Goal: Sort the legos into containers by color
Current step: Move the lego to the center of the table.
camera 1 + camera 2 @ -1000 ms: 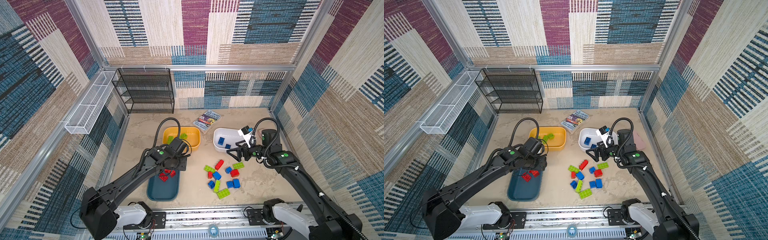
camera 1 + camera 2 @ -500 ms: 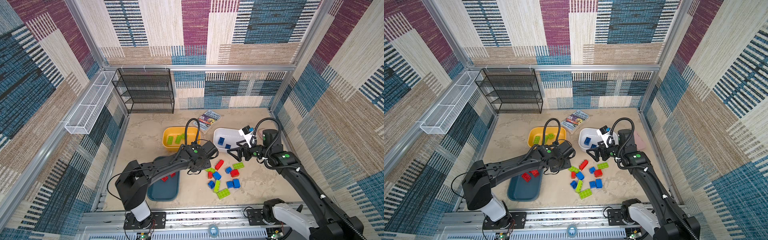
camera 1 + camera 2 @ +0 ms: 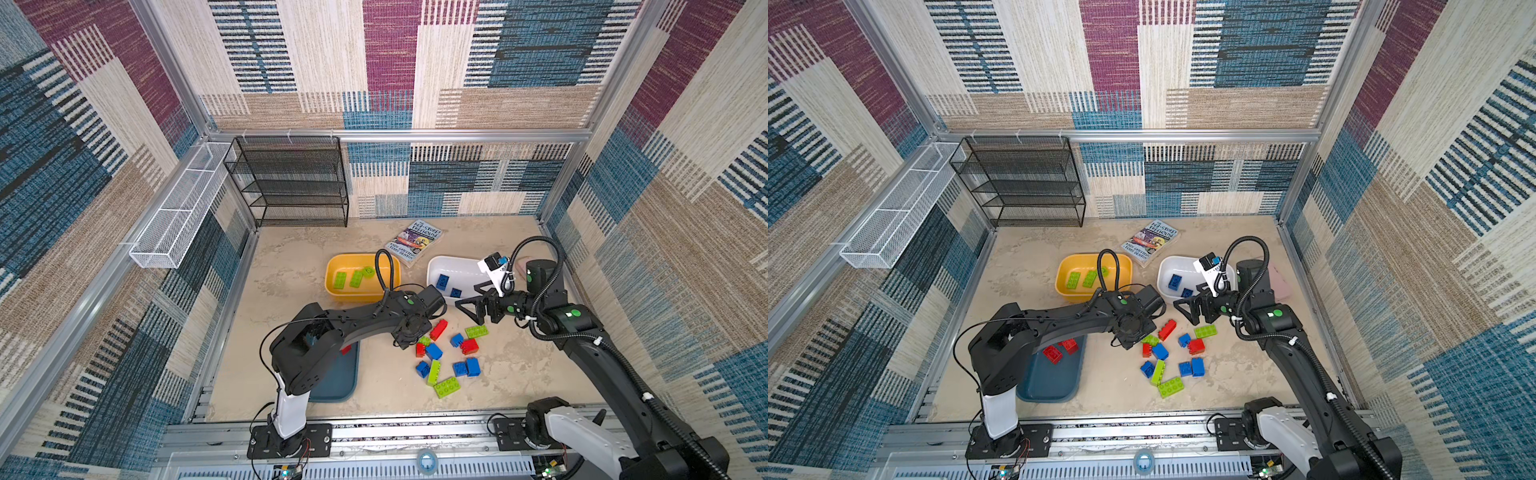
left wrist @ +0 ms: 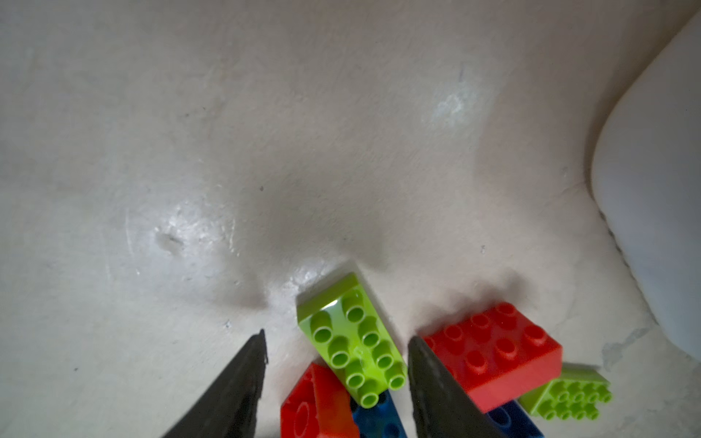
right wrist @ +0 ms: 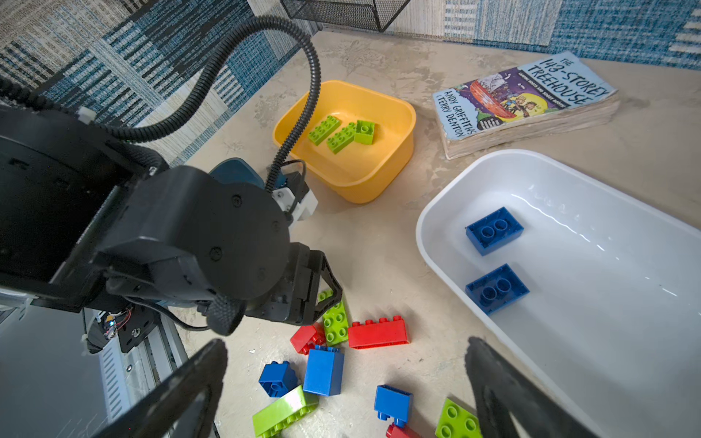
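Loose red, blue and green legos lie in a pile mid-floor. My left gripper is open at the pile's left edge, its fingers either side of a green brick without gripping it. My right gripper hangs wide open and empty above the pile's far side, by the white bin, which holds two blue bricks. Three green bricks lie in the yellow bin. In the teal bin there are two red bricks.
A paperback book lies behind the bins. A black wire shelf stands at the back left, with a white mesh basket on the left wall. A pink object sits behind the right arm.
My left arm has swung right from over the teal bin to the pile's left edge and lowered around the green brick. The right arm has stayed put.
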You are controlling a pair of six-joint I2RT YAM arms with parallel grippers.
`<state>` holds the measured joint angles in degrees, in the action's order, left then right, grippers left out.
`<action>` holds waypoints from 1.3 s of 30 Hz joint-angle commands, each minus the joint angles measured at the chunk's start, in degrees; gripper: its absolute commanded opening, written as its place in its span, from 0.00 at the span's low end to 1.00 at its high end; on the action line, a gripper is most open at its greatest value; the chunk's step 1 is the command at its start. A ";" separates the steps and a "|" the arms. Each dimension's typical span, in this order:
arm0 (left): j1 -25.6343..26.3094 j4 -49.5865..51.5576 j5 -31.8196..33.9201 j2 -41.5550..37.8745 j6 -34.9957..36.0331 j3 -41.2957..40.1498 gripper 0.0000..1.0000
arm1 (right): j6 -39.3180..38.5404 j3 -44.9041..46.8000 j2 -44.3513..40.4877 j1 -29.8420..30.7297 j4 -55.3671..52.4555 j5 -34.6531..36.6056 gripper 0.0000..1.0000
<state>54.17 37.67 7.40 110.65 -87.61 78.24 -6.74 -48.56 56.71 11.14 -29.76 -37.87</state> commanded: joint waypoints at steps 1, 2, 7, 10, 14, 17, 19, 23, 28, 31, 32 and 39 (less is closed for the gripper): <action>0.01 2.94 -0.14 1.82 -4.55 2.38 0.61 | -1.07 -0.15 -0.34 -0.02 -0.04 1.17 0.99; 0.04 4.82 -0.40 2.82 -4.91 3.91 0.61 | -1.13 -0.06 -0.28 0.03 -0.04 1.41 0.99; 0.15 7.26 -2.85 6.13 -5.78 6.40 0.60 | -1.16 -0.13 -0.79 0.03 -0.30 2.03 0.99; 0.20 7.29 -3.40 7.11 -6.60 6.69 0.60 | -1.44 -0.22 -0.93 0.00 -0.69 2.40 0.99; 0.58 7.42 -4.55 8.38 -7.29 7.59 0.58 | -1.77 -0.40 -1.14 0.03 -1.24 2.85 0.99; 0.96 8.68 -5.57 9.64 -7.91 8.31 0.53 | -1.76 -0.49 -1.30 0.00 -1.40 3.12 0.99; 1.09 8.73 -6.33 10.11 -8.33 8.16 0.49 | -1.78 -0.48 -1.50 0.02 -1.44 3.25 0.99; 1.30 9.24 -6.95 10.56 -8.43 8.55 0.43 | -1.95 -0.48 -1.64 0.02 -1.62 3.35 0.99; 1.29 15.49 -4.44 10.70 -6.05 11.12 0.28 | -1.90 -0.49 -1.85 0.03 -1.62 3.41 0.99; 1.13 16.55 -3.86 10.58 -5.27 10.15 0.24 | -1.74 -0.27 -1.86 0.03 -1.13 3.29 0.99; 0.82 16.77 -3.69 10.54 -4.57 10.00 0.22 | -1.64 -0.22 -1.86 0.03 -1.08 3.20 0.99; -2.72 19.57 0.93 8.41 1.88 8.04 0.19 | -1.74 0.04 -2.64 0.02 -1.00 3.47 0.99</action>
<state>52.99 50.61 5.26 119.33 -89.38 87.68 -7.99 -48.64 54.48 11.14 -31.33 -35.33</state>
